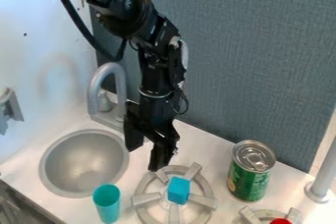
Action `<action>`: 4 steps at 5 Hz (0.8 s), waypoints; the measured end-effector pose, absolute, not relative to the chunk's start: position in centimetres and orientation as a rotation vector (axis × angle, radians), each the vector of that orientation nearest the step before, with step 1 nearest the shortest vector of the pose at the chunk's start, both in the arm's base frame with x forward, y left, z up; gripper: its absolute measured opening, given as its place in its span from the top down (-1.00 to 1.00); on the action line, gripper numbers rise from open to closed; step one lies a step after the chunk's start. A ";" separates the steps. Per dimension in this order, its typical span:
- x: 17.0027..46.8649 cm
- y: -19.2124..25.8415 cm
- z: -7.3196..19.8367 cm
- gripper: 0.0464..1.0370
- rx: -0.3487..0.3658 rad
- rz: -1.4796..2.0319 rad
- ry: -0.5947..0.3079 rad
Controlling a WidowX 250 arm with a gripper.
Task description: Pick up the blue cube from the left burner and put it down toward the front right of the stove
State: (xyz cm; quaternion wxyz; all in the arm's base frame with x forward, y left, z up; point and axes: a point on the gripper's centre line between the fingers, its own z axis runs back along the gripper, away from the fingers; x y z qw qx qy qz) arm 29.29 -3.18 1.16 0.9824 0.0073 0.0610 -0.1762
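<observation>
Teal cup [109, 211] nearest; small blue cube [178, 190] on grey burner [146, 199], frontward of black gripper [146, 159], jaws spread.

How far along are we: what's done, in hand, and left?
The blue block sits on the burner, so that placement may be done. Nothing is in hand: the hand hangs open behind the burner. What remains is perhaps the teal cup near the sink or the green can, both standing clear of the hand.
</observation>
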 end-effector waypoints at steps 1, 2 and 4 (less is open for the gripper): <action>28.9 -3.1 0.2 -0.93 0.013 -0.350 0.153; 29.3 -3.5 -0.1 -0.93 0.004 -0.300 0.114; 29.3 -4.5 -2.3 -0.93 0.028 -0.198 0.084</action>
